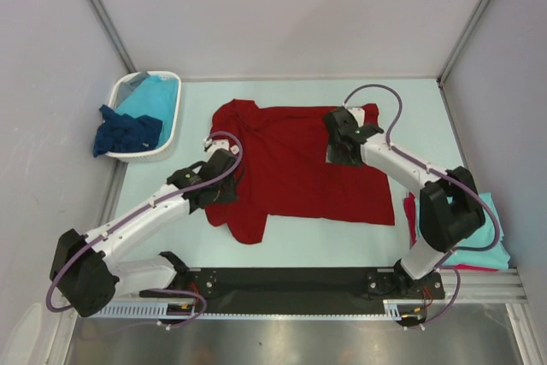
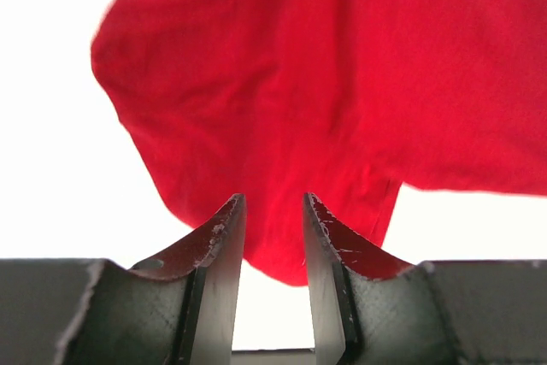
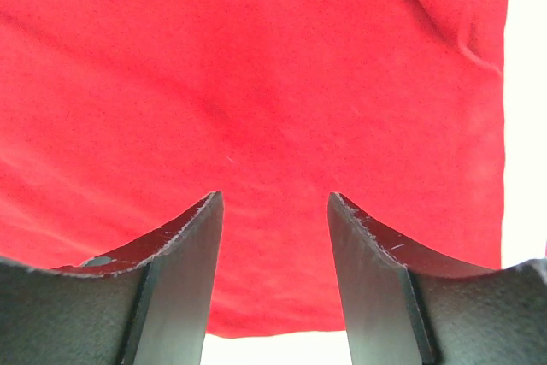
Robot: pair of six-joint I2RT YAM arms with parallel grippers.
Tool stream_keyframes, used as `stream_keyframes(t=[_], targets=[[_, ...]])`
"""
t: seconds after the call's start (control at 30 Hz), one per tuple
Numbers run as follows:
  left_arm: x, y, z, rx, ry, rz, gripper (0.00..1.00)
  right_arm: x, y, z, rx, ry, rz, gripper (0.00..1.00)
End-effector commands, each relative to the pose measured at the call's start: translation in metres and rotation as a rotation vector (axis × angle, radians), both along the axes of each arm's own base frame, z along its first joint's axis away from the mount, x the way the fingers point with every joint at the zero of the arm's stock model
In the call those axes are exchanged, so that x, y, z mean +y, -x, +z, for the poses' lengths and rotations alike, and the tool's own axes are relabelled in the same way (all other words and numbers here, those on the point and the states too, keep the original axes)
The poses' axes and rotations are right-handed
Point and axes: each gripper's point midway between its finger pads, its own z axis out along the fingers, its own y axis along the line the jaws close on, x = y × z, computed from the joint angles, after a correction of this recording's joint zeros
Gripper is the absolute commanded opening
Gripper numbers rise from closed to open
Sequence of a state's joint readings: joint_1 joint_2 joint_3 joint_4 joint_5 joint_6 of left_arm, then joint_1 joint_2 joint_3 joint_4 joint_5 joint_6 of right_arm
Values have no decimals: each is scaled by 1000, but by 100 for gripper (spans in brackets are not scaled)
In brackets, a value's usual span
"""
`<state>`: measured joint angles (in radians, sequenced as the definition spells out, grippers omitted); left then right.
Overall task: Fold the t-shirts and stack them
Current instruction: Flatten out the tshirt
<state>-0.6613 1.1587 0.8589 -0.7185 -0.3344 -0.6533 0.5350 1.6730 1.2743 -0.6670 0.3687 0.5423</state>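
A dark red t-shirt (image 1: 295,173) lies spread flat on the pale table, with a sleeve bunched at its near left corner. My left gripper (image 1: 229,177) hovers at the shirt's left edge. It is open, with the rounded cloth edge (image 2: 282,237) showing beyond its fingertips and nothing between them (image 2: 273,204). My right gripper (image 1: 338,144) is over the shirt's far right part, near the bottom hem. It is open above smooth red cloth (image 3: 256,83), with its jaws wide apart (image 3: 275,198) and holding nothing.
A white plastic basket (image 1: 175,108) stands at the far left with a turquoise t-shirt (image 1: 155,96) inside and a dark navy one (image 1: 128,132) hanging over its rim. By the right arm's base lies a folded turquoise shirt (image 1: 491,232) on a red one (image 1: 412,211). Grey walls enclose the table.
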Motion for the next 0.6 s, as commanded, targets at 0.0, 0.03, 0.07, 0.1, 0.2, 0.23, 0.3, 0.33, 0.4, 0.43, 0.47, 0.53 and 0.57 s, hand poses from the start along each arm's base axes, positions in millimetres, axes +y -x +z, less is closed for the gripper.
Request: stream_keyframes(t=[0.0,0.03,0.07,0.1,0.2,0.23,0.3,0.33,0.4,0.43,0.47,0.53,0.57], targets=[[-8,21,-5,18,-4,-24,38,-20,23,-7,5,17,-60,58],[-11,23,-5,21,-3,-29,38,-20,28,-6,6,2,-59,58],[-13,26,-8,32,-3,-26,38,-21,33,-8,13,-1,-64,57],[-14,29,-15,58,-21,-31,38,-23,38,-11,20,-8,-78,58],[-13,39,-28,122,-42,-19,37,-29,54,-15,31,-32,-97,57],[-14,42,-31,135,-38,-18,37,-33,62,-21,45,-22,-99,57],[-14,46,-36,146,-25,-8,38,-37,68,-19,42,-25,-104,58],[-15,47,-38,149,-20,-9,38,-38,71,-20,46,-22,-104,58],[-16,53,-45,167,-17,-9,38,-43,80,-23,58,-16,-105,58],[-15,56,-50,181,-20,-7,38,-44,83,-23,59,-15,-107,58],[-16,58,-52,188,-21,-7,38,-47,89,-26,72,-10,-107,58],[-18,63,-56,201,-24,-11,38,-48,94,-23,68,-25,-110,58],[-19,65,-57,205,-21,-13,38,-48,100,-26,81,-20,-105,58]])
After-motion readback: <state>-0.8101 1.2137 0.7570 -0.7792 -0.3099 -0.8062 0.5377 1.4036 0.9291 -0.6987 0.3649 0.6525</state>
